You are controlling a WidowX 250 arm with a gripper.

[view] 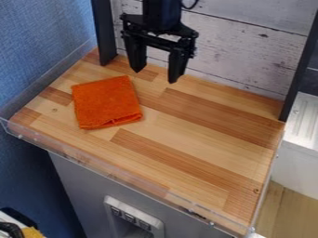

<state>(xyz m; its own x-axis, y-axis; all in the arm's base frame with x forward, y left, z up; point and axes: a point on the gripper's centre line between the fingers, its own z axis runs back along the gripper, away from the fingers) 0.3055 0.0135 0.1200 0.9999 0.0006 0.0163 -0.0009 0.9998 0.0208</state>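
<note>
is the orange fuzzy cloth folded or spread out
Folded: the orange fuzzy cloth is a compact square, with stacked layers showing along its near edge.

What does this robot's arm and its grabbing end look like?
The arm is matte black and blocky, with a thin dark cable looping at its upper right. Below it, the black gripper has a wide crossbar with small knobbly fittings at its ends and two long jaws, flat-sided and tapering towards the tips.
</note>
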